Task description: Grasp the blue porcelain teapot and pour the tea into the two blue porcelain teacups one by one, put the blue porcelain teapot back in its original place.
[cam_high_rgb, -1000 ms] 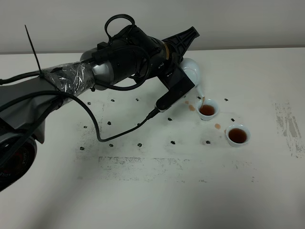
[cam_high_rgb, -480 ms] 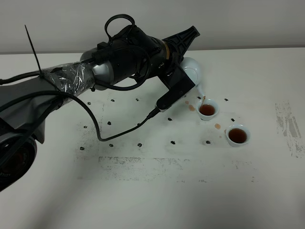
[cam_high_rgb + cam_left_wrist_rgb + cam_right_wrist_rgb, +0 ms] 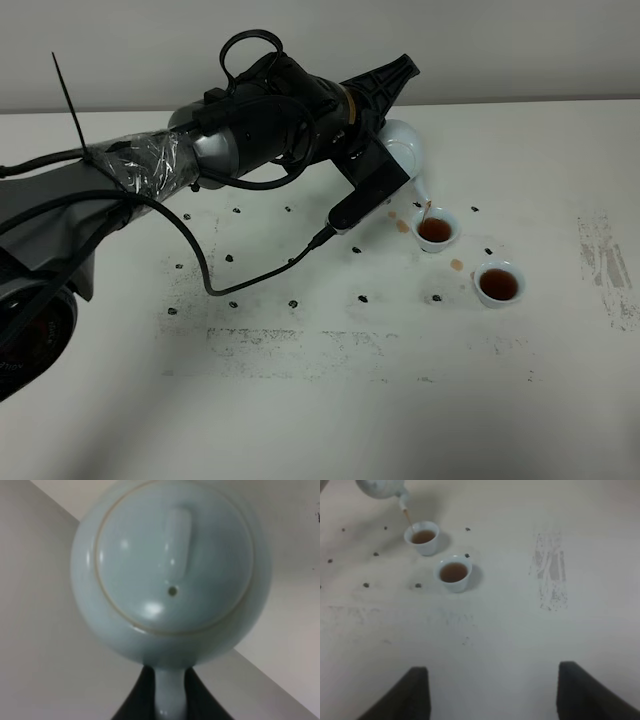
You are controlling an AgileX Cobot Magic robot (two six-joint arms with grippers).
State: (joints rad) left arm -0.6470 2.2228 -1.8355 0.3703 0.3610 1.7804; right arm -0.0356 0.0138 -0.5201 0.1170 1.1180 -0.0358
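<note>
Pouring into the second teacup (image 3: pixel 436 229) from the teapot (image 3: pixel 402 147) pinched by the left gripper (image 3: pixel 170 700), other teacup (image 3: pixel 498 283) filled, return pending.

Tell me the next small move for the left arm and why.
Probably tip the teapot back upright to stop pouring. A thin stream is falling from its spout into the nearer-to-pot cup, which looks nearly full, the other cup already holds tea, and brown drops lie on the table beside them.
</note>
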